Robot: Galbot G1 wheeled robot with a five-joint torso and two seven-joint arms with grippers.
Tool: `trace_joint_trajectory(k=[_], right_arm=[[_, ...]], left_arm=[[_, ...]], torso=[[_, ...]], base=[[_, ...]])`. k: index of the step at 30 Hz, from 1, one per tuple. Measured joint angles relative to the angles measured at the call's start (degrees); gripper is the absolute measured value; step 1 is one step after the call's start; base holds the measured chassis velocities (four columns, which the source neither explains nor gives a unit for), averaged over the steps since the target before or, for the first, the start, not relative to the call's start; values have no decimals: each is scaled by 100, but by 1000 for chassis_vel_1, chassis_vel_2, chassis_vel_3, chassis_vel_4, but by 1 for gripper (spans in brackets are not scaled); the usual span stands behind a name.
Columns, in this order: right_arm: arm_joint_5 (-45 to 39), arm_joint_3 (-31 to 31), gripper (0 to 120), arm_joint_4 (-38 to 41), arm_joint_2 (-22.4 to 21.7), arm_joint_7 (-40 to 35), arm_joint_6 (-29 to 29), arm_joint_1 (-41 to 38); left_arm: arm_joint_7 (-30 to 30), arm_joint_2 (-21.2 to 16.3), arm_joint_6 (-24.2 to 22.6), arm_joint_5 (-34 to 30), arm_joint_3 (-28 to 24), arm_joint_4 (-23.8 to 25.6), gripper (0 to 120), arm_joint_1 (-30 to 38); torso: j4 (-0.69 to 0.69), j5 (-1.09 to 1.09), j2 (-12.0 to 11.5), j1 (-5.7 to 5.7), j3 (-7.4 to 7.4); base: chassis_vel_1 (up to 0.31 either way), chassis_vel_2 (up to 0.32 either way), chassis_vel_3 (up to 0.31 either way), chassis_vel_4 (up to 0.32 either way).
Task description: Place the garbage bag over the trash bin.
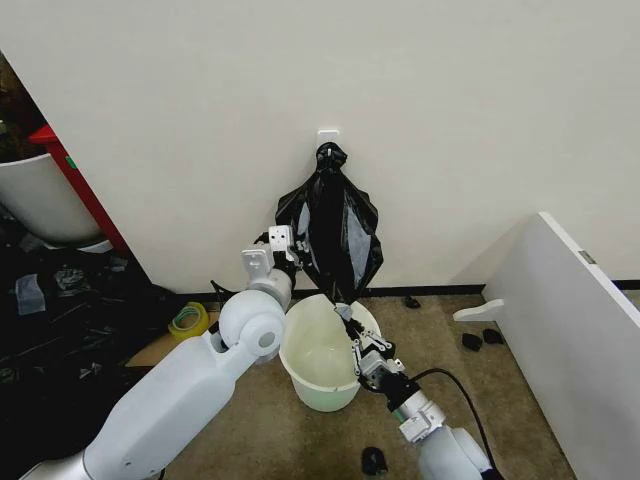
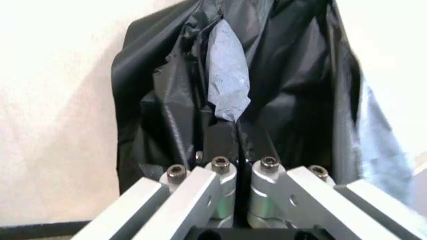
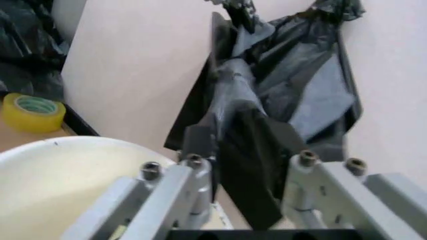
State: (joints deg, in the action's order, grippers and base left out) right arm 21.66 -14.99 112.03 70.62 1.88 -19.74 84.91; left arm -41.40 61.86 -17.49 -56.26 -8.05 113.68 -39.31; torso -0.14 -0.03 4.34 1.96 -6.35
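The left gripper (image 2: 237, 150) has its jaws pressed together on a fold of the garbage bag (image 1: 335, 225), which hangs on the wall from a hook (image 1: 329, 136) — just behind the trash bin (image 1: 320, 360) on the floor. The right gripper (image 3: 243, 150) has its jaws spread around the bag's lower edge, above the bin's rim. The thin film could tear, or slip free, if either arm pulls while the knot holds. A roll of yellow tape (image 1: 188, 320) sits nearby; a white panel (image 1: 580, 330) stands well clear.

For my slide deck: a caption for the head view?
Both grippers, left and right, reach the black bag hanging on the wall above the bin.
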Motion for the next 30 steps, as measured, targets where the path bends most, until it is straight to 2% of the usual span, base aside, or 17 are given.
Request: trace_joint_trajectory(k=[2,3,7,8,11,12,13,15,19,20,23,30], right_arm=[[-299,-152,31,131,-106,56,-37,119],[-299,-152,31,131,-106,56,-37,119],[-1175,-337,50,558,-305,136,127,427],[-1175,-337,50,558,-305,136,127,427],[-2109,-284,63,816,-345,-13,666,303],[-2109,-284,63,816,-345,-13,666,303],[-2404,-242,70,847,-348,-81,837,207],[-2681,-188,73,856,-347,-155,1017,84],[-3728,154,94,629,-307,-423,1710,-694],[-3728,154,94,629,-307,-423,1710,-694],[-4505,363,100,294,-209,-498,2095,-1363],[-5373,609,98,-109,18,-608,2512,-2072]], left_arm=[[4,23,43,49,0,-23,0,0],[4,23,43,49,0,-23,0,0],[15,-9,69,70,-1,-17,0,0],[15,-9,69,70,-1,-17,0,0],[24,-47,77,77,27,19,0,-37],[24,-47,77,77,27,19,0,-37],[24,-64,78,80,38,27,0,-61],[26,-90,81,86,44,33,0,-79],[51,-233,98,154,98,80,0,-235],[51,-233,98,154,98,80,0,-235],[98,-264,117,227,108,101,0,-347],[133,-209,132,285,102,83,0,-379]], torso=[[0,0,0,0,0],[0,0,0,0,0],[-2,-1,0,0,0],[-2,-1,0,0,0],[0,-1,0,-1,0],[0,-1,0,-1,0],[0,-1,0,0,0],[-1,-1,0,-1,0],[0,-1,0,0,0],[0,-1,0,0,0],[2,-2,0,0,-1],[0,-2,0,0,-1]], base=[[0,0,0,0],[0,0,0,0],[0,0,0,0],[0,0,0,0],[0,0,0,0],[0,0,0,0],[0,0,0,0],[0,0,0,0],[0,0,0,0],[0,0,0,0],[0,0,0,0],[0,0,0,0]])
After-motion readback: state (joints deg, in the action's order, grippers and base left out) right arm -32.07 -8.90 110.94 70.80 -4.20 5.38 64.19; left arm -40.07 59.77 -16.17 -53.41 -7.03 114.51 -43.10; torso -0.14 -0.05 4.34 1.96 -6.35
